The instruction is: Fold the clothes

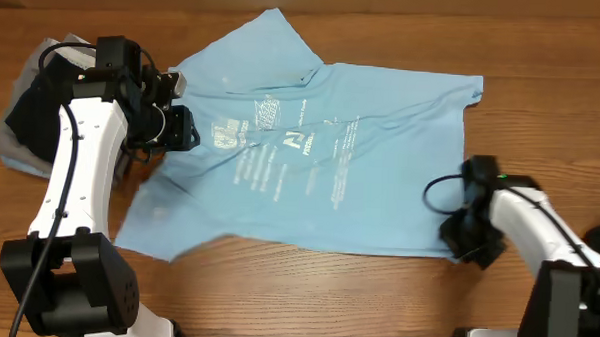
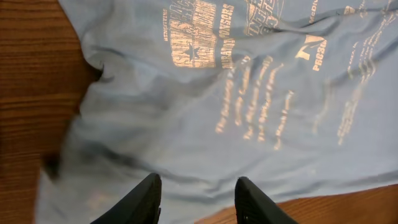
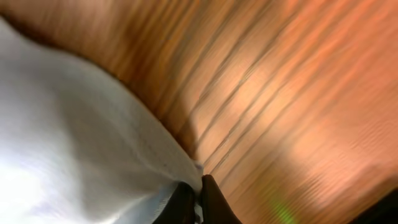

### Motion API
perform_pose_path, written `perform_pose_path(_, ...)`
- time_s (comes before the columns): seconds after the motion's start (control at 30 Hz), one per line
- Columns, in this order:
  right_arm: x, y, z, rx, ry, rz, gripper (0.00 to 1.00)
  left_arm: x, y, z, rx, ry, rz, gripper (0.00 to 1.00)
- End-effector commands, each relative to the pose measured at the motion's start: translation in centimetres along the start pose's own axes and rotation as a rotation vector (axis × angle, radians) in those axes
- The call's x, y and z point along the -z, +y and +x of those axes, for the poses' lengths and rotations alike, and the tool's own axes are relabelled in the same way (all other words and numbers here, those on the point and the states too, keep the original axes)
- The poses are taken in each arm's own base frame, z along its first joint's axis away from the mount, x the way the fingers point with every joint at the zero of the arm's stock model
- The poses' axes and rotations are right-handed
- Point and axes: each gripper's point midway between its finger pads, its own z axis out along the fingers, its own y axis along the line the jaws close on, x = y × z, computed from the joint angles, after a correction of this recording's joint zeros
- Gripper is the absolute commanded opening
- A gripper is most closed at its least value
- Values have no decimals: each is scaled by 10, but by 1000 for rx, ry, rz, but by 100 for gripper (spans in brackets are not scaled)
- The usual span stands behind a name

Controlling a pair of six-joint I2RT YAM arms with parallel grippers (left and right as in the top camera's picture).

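Light-blue T-shirt (image 1: 320, 159) lies spread, printed side up, across the middle of the tabletop (image 1: 543, 87), rumpled, with creases running through the white lettering (image 1: 281, 153). One sleeve points to the far edge. The near-left corner is drawn out to a point and the hem runs unevenly along the near side. Left tool (image 1: 176, 126) hangs over the shirt's left edge beside the print. In its wrist view the two dark fingers (image 2: 144, 198) stand apart above the cloth with nothing between them, so released. Right tool (image 1: 468, 239) sits at the shirt's near-right corner. Its wrist view (badly motion-blurred) shows the fingers (image 3: 214, 208) pressed together with the pale edge of the cloth running in between them, so clenched on the T-shirt. Grey and black garments (image 1: 16, 129) lie bunched at the far left of the tabletop, behind the left arm, apart from the shirt.
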Motion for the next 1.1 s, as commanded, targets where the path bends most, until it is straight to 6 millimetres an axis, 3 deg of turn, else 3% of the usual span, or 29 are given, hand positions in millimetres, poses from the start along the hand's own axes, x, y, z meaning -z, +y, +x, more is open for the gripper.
perform_pose_path(0.0,10,-25,-39,-179,-72,39,5,10,-5,-6,-47,-34,-4,43)
perform_pose_path(0.1,9,-40,-48,-196,-53,41,10,9,-5,-5,-45,-30,-3,44)
perform_pose_path(0.17,9,-45,-51,-195,-38,36,22,8,-5,-3,-44,-23,-3,44)
perform_pose_path(0.37,29,-19,-56,-93,9,-130,50,7,-5,8,-25,22,1,44)
perform_pose_path(0.53,66,12,-61,38,26,-307,54,-20,-13,32,13,97,36,43)
perform_pose_path(0.6,78,29,-58,120,43,-416,54,-41,-18,42,-7,112,51,33)
perform_pose_path(0.7,98,59,-47,265,68,-621,53,-79,-24,55,-16,108,56,27)
perform_pose_path(0.77,110,72,-40,328,85,-730,51,-100,-24,63,-14,100,39,11)
perform_pose_path(0.83,117,79,-35,334,112,-790,49,-117,-17,71,24,93,-4,4)
perform_pose_path(0.93,130,88,-27,342,152,-882,48,-132,-3,89,59,105,-66,4)
perform_pose_path(1.07,147,98,-20,356,185,-998,49,-144,23,127,152,172,-178,4)
